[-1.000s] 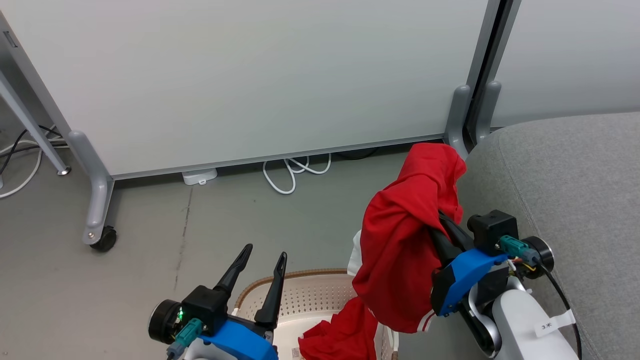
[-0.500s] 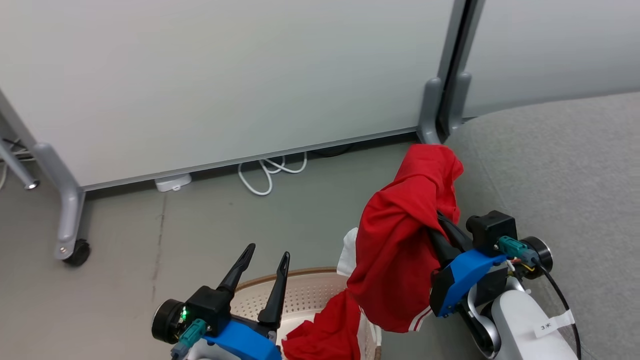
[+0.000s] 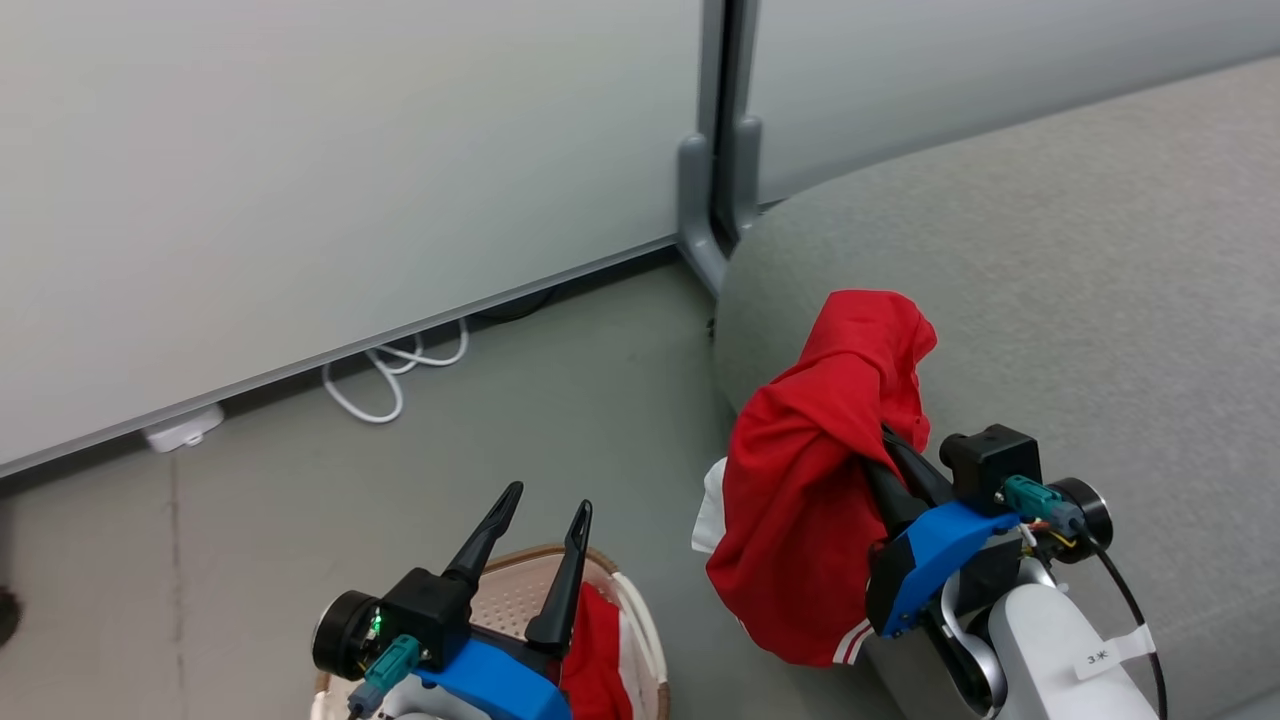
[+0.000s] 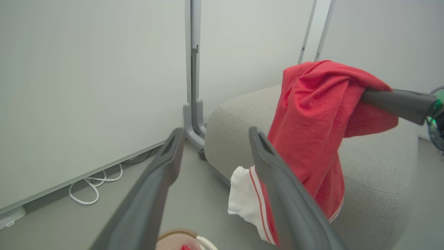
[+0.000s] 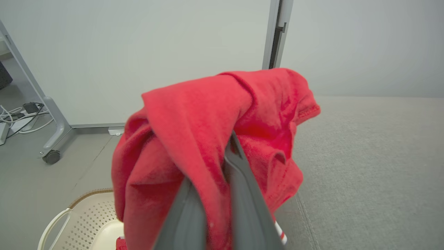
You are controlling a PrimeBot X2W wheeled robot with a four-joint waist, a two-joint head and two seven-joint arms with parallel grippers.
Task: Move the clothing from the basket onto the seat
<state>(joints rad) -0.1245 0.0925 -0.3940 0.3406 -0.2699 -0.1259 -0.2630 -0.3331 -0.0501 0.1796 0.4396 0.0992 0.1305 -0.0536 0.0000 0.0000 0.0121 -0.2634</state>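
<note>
My right gripper [image 3: 885,452] is shut on a bright red garment [image 3: 810,480], which drapes over its fingers and hides the tips. The cloth hangs at the left edge of the grey seat [image 3: 1050,250], with a white striped-trim part [image 3: 708,505] dangling beside it. In the right wrist view the garment [image 5: 194,132] covers the fingers [image 5: 242,194]. My left gripper [image 3: 550,497] stands open above the cream basket [image 3: 645,625], nothing between its fingers. Another red piece [image 3: 595,650] lies in the basket. The left wrist view shows the hanging garment [image 4: 312,121] before the seat [image 4: 378,163].
White partition panels [image 3: 300,150] stand behind, with a grey panel foot [image 3: 700,220] by the seat's corner. A white cable [image 3: 390,375] and a small adapter [image 3: 180,428] lie on the grey floor along the panel. A castor [image 5: 51,157] sits at the far left.
The head camera has swung right, so the seat takes more of the view. The held red garment now hangs over the seat's edge, away from the basket. The left gripper stays open.
</note>
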